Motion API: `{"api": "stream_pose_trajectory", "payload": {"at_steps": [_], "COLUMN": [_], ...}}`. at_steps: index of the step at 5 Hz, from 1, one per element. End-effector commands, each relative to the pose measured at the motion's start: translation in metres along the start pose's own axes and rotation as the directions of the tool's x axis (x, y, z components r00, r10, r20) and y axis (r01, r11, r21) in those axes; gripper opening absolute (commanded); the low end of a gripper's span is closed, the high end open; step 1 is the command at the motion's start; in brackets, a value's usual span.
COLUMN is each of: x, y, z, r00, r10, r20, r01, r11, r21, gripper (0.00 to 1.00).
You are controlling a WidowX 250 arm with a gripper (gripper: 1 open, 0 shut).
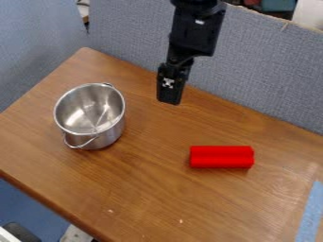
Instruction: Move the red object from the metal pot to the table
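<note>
While hanging above the far middle of the brown wooden worktop [38, 142], points straight down: a black gripper [169, 92], its fingers [165, 85] seemingly spread and pinching nothing, though too small and dark here to separate clearly. Lies flat on bare wood at the near right, well apart from the gripper and from everything else: the red object [222, 157], a small brick-shaped block. Stands upright at the left, apparently empty with only reflections inside, wire handle folded down along its near side: the metal pot [90, 114]. Looks finished as a task, judging by the block resting outside the pot. Could still go wrong through a careless sweep of the arm low across the surface, nudging the block farther to the right, or knocking the light pot so it slides or tips. Could also go wrong through a needless second grasp, dragging the block back. Carries no readable brand, label or writing anywhere; only blurred pale specks on the gripper, illegible.
</note>
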State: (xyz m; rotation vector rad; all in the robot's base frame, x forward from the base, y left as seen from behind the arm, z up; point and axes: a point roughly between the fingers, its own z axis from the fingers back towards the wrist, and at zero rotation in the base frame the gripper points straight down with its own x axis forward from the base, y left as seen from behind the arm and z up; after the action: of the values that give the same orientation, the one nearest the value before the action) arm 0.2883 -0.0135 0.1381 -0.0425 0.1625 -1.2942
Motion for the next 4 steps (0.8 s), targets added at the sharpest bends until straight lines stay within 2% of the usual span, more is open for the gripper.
{"api": "stream_pose_trajectory", "payload": {"at_steps": [1,2,3,4], "x": [-0.008,-0.020,-0.034,-0.047], "y": [0.005,-0.002,0.008,-0.002], "z": [-0.019,-0.062,-0.096,-0.091], "r00": [0.997,0.993,0.984,0.940], "r10": [0.059,0.114,0.168,0.329], "r20": [0.059,0.041,0.063,0.084], "r01": [-0.063,-0.118,-0.176,-0.338], "r11": [0.995,0.986,0.973,0.930], "r21": [0.080,0.121,0.148,0.141], "gripper": [1.00,1.00,1.00,1.00]}}
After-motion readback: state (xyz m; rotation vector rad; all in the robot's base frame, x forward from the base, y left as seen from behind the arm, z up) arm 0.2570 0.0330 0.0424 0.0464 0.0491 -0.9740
